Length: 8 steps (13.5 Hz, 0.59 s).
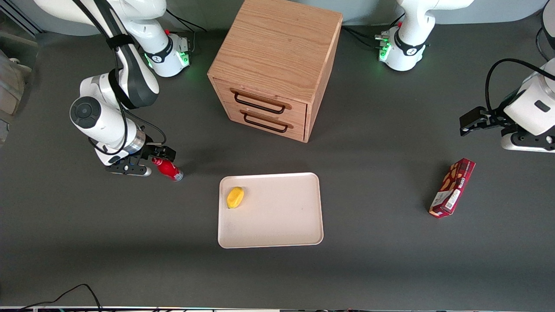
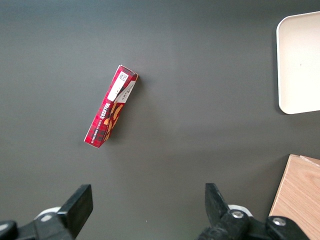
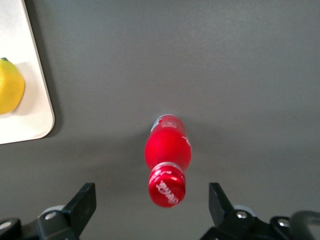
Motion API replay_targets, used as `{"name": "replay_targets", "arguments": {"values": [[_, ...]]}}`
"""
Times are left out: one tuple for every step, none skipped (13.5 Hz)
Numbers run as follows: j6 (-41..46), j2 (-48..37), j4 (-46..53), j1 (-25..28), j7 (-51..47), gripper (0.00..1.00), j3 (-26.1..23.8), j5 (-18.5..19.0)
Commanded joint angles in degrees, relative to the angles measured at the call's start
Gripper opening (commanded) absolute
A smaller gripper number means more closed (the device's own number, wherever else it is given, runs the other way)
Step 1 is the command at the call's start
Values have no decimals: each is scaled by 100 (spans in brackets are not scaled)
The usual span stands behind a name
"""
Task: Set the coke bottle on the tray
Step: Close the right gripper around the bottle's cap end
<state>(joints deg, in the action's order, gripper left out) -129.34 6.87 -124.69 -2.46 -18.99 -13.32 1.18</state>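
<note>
Dark grey matting covers the table [image 1: 368, 260]. At the working arm's end the coke bottle [image 1: 168, 169] stands upright on the mat, well apart from the tray [image 1: 277, 212]. The gripper [image 1: 145, 162] hangs over the bottle's cap, its fingers [image 3: 82, 202] spread wide to either side, touching nothing. A lemon [image 1: 235, 197] sits on the tray's corner nearest the bottle. The wooden drawer cabinet [image 1: 273, 65] stands farther from the front camera than the tray.
</note>
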Motion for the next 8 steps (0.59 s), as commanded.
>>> {"name": "replay_targets", "arguments": {"values": [[-135,69,-29,-193,299,88,-22,5],[-135,69,-29,-193,299,70,-30,5],[-126,69,-29,-193,299,54,-30,5],[-126,78,-29,-193,282,38,-30,-4],[-126,78,-29,-184,273,20,-30,-4],[-117,69,-38,-184,273,6,-30,-4],[-117,69,-38,-184,264,0,-39,-13],[-100,61,-12,-176,247,0,-39,-13]]}}
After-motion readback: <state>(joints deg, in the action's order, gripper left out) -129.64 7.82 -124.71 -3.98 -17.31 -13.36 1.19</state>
